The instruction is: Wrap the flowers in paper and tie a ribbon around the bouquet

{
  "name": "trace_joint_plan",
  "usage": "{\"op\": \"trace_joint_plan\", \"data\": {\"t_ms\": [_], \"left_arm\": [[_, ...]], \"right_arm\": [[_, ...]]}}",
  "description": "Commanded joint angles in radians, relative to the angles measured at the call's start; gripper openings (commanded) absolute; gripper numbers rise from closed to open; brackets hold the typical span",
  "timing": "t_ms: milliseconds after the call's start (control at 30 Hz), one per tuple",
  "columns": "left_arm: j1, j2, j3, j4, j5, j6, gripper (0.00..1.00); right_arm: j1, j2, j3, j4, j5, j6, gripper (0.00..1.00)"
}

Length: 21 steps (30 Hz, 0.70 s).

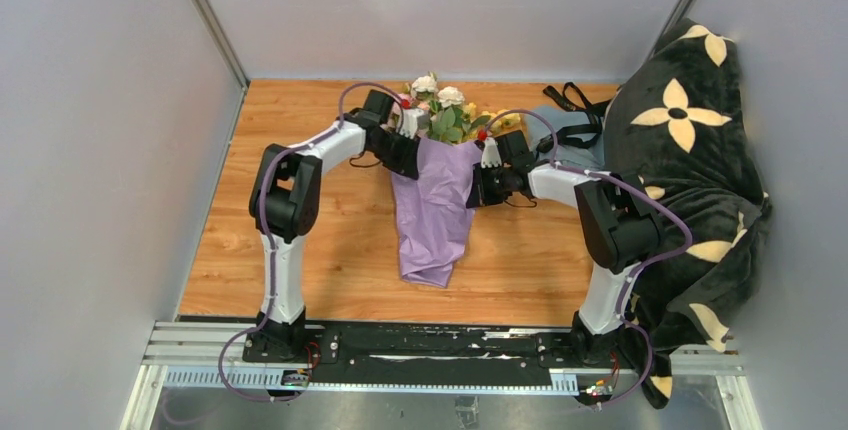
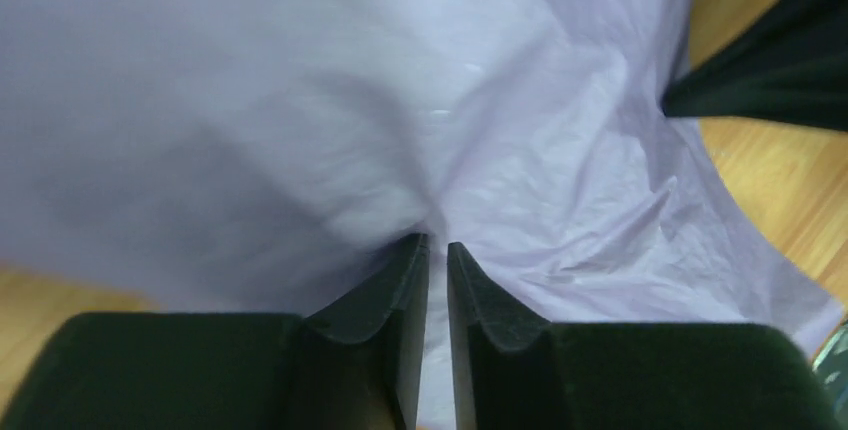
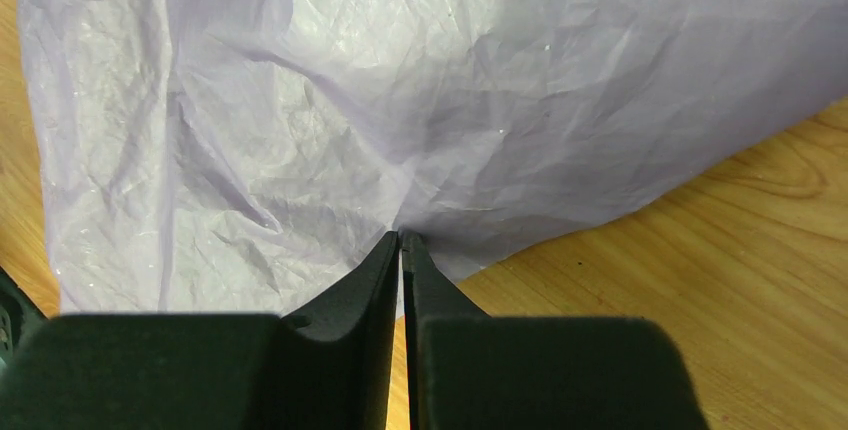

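- Lavender paper (image 1: 435,215) lies on the wooden table (image 1: 300,250), wrapped in a crinkled cone. The flowers (image 1: 443,110) poke from its wide far end.
- My left arm reaches forward and bends inward at the elbow. My left pincer (image 2: 437,250) meets the paper's upper left edge, its jaws nearly together.
- My right arm mirrors it from the other side. My right pincer (image 3: 400,242) is clamped almost flat on the paper's right edge.
- Both pincers flank the paper, just below the blooms.
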Motion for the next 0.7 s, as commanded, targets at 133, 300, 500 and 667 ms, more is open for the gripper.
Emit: {"op": "trace_joint_plan", "data": {"t_ms": [133, 300, 500, 667], "left_arm": [[0.168, 0.105, 0.150, 0.118, -0.016, -0.149, 0.29], [0.189, 0.189, 0.278, 0.021, -0.142, -0.104, 0.29], [0.177, -0.003, 0.224, 0.004, -0.276, -0.028, 0.28], [-0.032, -0.344, -0.152, 0.039, -0.251, 0.142, 0.30]], "right_arm": [[-0.010, 0.074, -0.016, -0.121, 0.101, -0.045, 0.10], [-0.011, 0.062, -0.013, -0.133, 0.110, -0.049, 0.10], [-0.011, 0.059, 0.007, -0.144, 0.103, -0.053, 0.10], [-0.012, 0.048, 0.014, -0.143, 0.093, -0.059, 0.11]]}}
